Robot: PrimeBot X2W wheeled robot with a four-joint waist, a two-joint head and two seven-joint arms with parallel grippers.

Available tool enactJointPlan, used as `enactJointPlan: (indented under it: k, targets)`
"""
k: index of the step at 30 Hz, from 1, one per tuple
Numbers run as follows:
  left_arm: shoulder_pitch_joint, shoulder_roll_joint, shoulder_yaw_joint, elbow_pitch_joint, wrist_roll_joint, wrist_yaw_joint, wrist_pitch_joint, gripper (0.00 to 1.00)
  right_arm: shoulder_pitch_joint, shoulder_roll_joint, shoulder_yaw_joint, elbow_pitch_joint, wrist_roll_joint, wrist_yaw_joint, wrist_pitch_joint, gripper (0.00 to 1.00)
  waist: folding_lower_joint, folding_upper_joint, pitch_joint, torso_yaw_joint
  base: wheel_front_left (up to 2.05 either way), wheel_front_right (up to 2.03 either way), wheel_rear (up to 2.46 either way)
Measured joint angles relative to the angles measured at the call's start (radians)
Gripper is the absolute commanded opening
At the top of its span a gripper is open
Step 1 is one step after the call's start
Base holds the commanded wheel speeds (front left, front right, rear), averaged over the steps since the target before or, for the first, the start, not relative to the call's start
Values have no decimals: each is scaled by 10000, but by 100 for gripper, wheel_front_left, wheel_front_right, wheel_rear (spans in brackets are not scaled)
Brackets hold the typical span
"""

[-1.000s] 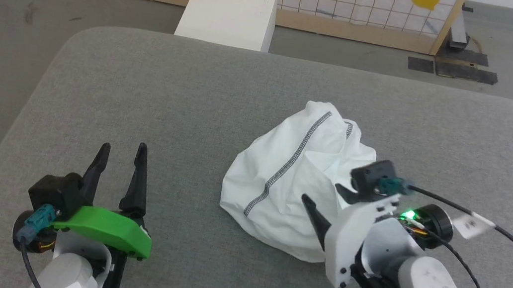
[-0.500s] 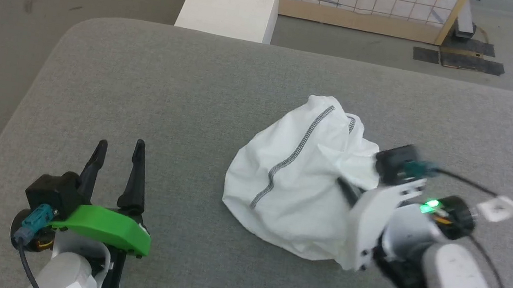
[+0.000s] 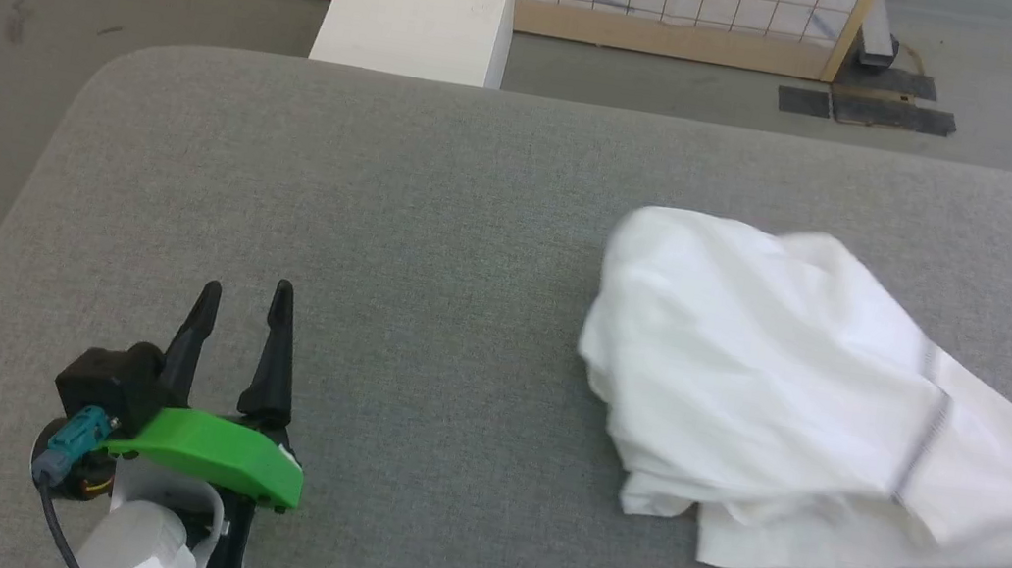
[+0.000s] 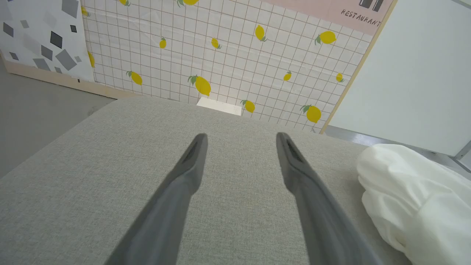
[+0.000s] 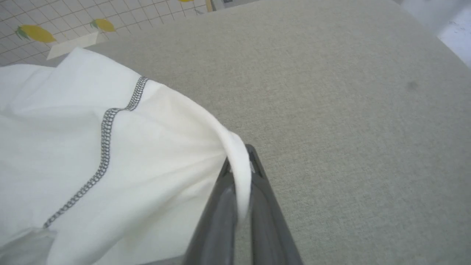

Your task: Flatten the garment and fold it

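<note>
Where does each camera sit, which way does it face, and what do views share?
Head view: on the head, looking forward and down at the grey pad; open left gripper lower left, garment on the right.
Left wrist view: on the left wrist, looking along its spread fingers across the pad toward the lemon wall.
Right wrist view: on the right wrist, looking along the right gripper, shut on a garment fold.
Shared: all three show the garment on the pad.
</note>
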Motion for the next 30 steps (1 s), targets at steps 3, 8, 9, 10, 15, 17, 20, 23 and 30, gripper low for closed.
enactJointPlan:
  k: [3, 8, 9, 10, 15, 17, 20, 23, 30]
  targets:
    - [-4, -17, -42, 113, -13, -13, 0, 100, 210, 0, -959, 499, -165, -2, -6, 0, 0, 0, 57, -15, 0, 0, 0]
    - [-5, -29, -65, 284, -92, -58, 10, 100, 246, 2, -619, 794, -48, -2, -972, 100, 0, 0, 75, -142, 0, 0, 0]
    - [-6, -29, -65, 290, -117, -61, 10, 100, 195, 23, -493, 727, 207, -2, -1457, 100, 0, 0, 73, -184, 0, 0, 0]
    - [-10, -31, -63, 293, -155, -90, 25, 100, 120, 29, -387, 637, 353, -2, -1931, 100, 0, 0, 71, -230, 0, 0, 0]
    - [-305, -136, -301, 309, -370, -290, 587, 100, -66, 13, -48, 412, 681, -2, -3499, 100, 0, 0, 70, -447, 0, 0, 0]
    - [-811, -219, -502, 454, -598, -407, 1287, 100, -67, 13, 150, 420, 732, -2, -3708, 100, 0, 0, 87, -568, 0, 0, 0]
    - [-1825, -378, -840, 857, -825, -616, 2462, 100, -80, 17, 481, 441, 746, -2, -3843, 100, 0, 0, 143, -782, 0, 0, 0]
    - [-2886, -614, -1266, 1421, -1058, -698, 3906, 100, -115, 15, 757, 523, 826, -2, -3875, 100, 0, 0, 220, -1048, 0, 0, 0]
    - [-4491, -918, -2554, 2871, -1114, -593, 7321, 100, -127, 15, 991, 788, 970, -2, -3887, 100, 0, 0, 501, -1781, 0, 0, 0]
